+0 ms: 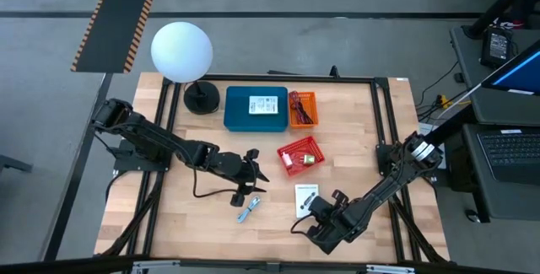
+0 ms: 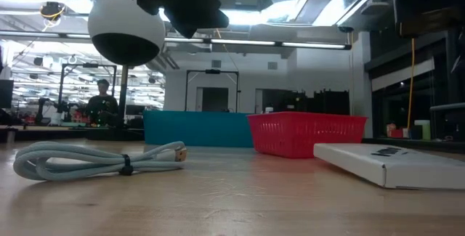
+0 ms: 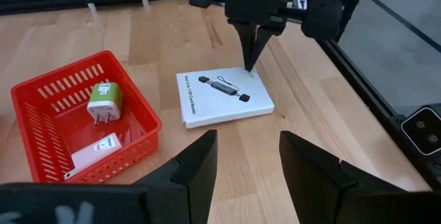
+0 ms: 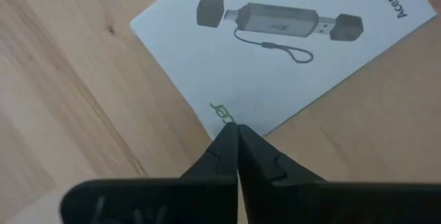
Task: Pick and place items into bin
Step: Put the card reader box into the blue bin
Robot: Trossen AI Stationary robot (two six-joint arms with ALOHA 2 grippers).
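A flat white printed box (image 1: 305,198) lies on the table near its near edge, showing a picture of a card reader (image 4: 275,21). My right gripper (image 4: 238,131) is shut, with its tips at one corner of that box; the left wrist view shows it (image 3: 251,62) pointing down. My left gripper (image 3: 248,141) is open and hangs above the table (image 1: 251,173), left of the red basket (image 1: 301,158), touching nothing. The basket holds a green-white plug (image 3: 105,103) and a white piece (image 3: 96,151). A grey-blue cable (image 1: 247,212), tied in a loop, lies on the wood. My right gripper has its shut fingertips (image 3: 249,57) set on the corner of the white box (image 4: 227,114), beside the small green logo. It comes from above, pointing steeply down. The box lies flat on the table.
A blue bin (image 1: 256,110) with a white card on it stands at the far side, with an orange basket of cables (image 1: 302,110) right of it. The white globe lamp (image 1: 181,51) and its black base (image 1: 201,99) stand far left. A black frame (image 1: 384,122) rims the table.
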